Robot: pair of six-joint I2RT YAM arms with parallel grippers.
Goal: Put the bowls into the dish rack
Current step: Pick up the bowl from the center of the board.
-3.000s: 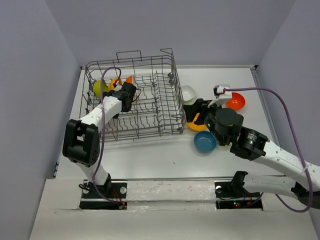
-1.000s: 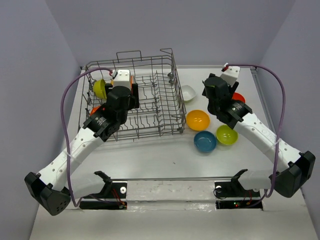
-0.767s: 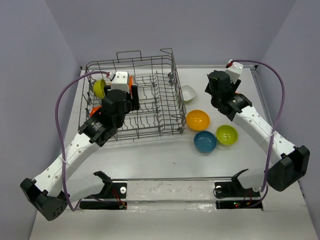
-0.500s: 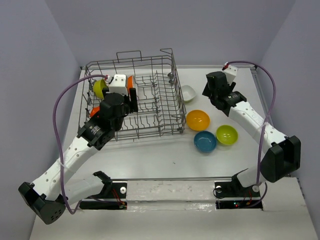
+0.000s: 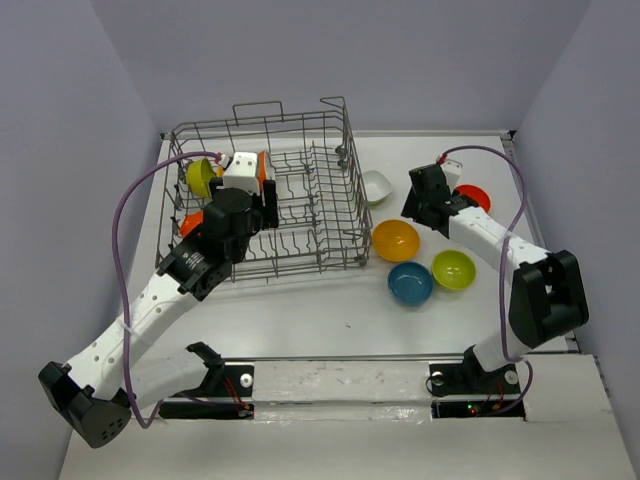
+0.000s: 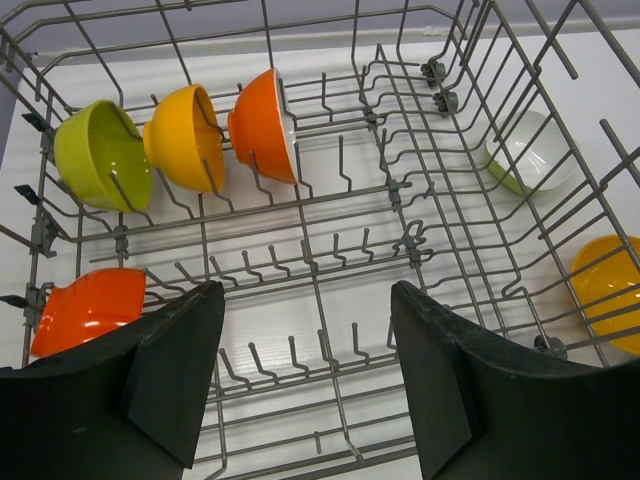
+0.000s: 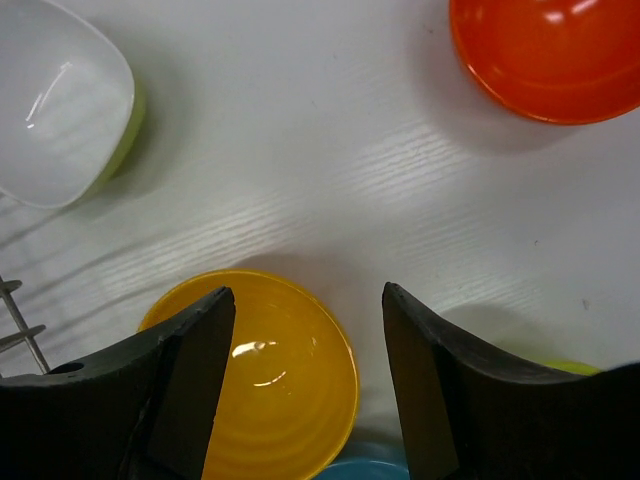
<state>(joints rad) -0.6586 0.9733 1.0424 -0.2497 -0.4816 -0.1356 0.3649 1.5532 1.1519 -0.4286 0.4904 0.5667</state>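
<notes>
Left gripper (image 6: 305, 320) spread wide, nothing in it, hanging over the dish rack (image 5: 310, 205), which sits at 10 o'clock on the tabletop (image 5: 300, 310). Racked, left wrist view: lime green bowl (image 6: 100, 155), orange-yellow bowl (image 6: 185, 135) and red-orange bowl (image 6: 265, 125) on edge in a row at 11 o'clock, second red-orange bowl (image 6: 90, 305) tilted at 8 o'clock. Right gripper (image 7: 308, 320) also spread, empty, above the tabletop. In its view: white bowl (image 7: 55, 100) at 10 o'clock, loose red-orange bowl (image 7: 550, 55) at 1 o'clock, loose orange-yellow bowl (image 7: 270, 385) at 6 o'clock. Teal bowl (image 5: 410, 283) and loose lime bowl (image 5: 454, 269) sit side by side at the rack's 4 o'clock.
</notes>
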